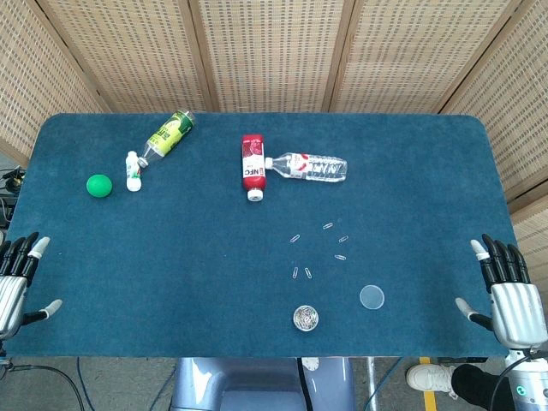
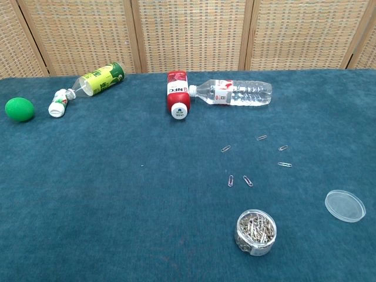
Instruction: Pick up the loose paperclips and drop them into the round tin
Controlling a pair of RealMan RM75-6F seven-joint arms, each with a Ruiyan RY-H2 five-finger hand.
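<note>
Several loose paperclips [image 1: 328, 226] [image 2: 261, 137] lie scattered on the blue table right of centre, the nearest pair [image 1: 301, 273] [image 2: 239, 180] just beyond the round tin [image 1: 306, 318] [image 2: 255, 231]. The tin stands open near the front edge, holding a heap of clips. Its clear lid [image 1: 372, 297] [image 2: 345, 205] lies flat to the tin's right. My left hand [image 1: 15, 282] hovers at the front left edge, fingers spread, holding nothing. My right hand [image 1: 509, 295] is at the front right edge, fingers apart and empty. Neither hand appears in the chest view.
At the back lie a red bottle [image 1: 253, 164] [image 2: 178, 96], a clear water bottle [image 1: 308, 167] [image 2: 233, 93], a green-yellow bottle [image 1: 169, 134] [image 2: 97, 80], a small white bottle [image 1: 133, 171] [image 2: 58, 104] and a green ball [image 1: 99, 185] [image 2: 20, 109].
</note>
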